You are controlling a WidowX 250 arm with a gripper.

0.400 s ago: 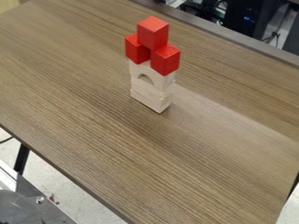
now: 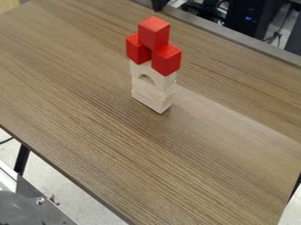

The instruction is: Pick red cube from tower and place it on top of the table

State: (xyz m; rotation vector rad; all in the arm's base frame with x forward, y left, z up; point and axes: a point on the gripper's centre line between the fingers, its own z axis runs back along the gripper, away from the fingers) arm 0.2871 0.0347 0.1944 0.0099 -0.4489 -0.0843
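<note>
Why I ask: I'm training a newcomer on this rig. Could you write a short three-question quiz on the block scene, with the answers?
1. True or false: the block tower stands upright on the table.

2. Multiple choice: what is directly beneath the topmost red cube?
A) The bare tabletop
B) Two other red cubes
C) A blue block

3. Fill in the blank: the arched block sits ____ the red cubes in the tower.

Key: 1. true; 2. B; 3. below
</note>
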